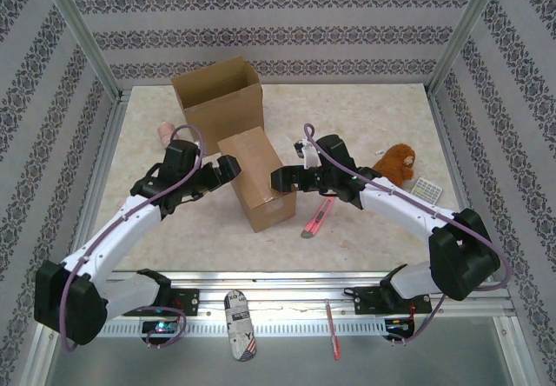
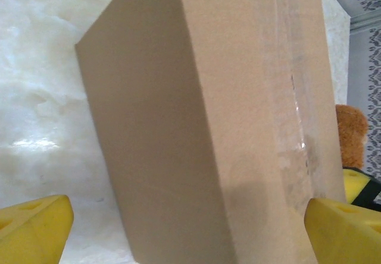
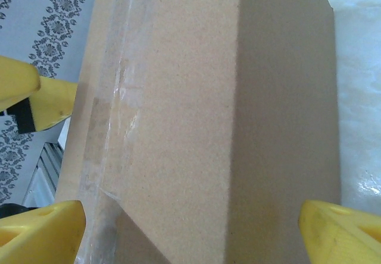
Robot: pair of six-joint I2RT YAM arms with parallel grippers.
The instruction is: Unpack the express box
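Seen from above: a sealed brown cardboard box point(image 1: 256, 177) is standing at mid-table on the cream marbled tabletop point(image 1: 365, 108). The left gripper point(image 1: 228, 169) is flanking its left side and the right gripper point(image 1: 280, 179) its right side. An open-topped brown carton point(image 1: 217, 95) is standing behind it near the back wall, with a small pink object point(image 1: 165, 130) lying to the carton's left. A pink pen-shaped tool point(image 1: 317, 216) is lying just right of the sealed box, and an orange plush toy point(image 1: 400, 162) is sitting farther right, near a small white gridded piece point(image 1: 424, 186). At the left wrist: the left gripper point(image 2: 187, 228) is spreading its yellow fingertips point(image 2: 33, 225) wide, released, with the sealed brown cardboard box point(image 2: 196, 121) rising between them and a strip of clear tape point(image 2: 294, 97) running along its top. At the right wrist: the right gripper point(image 3: 190, 231) is likewise holding its yellow fingertips point(image 3: 41, 231) far apart, jaws released, with the sealed brown cardboard box point(image 3: 238, 115) close between them.
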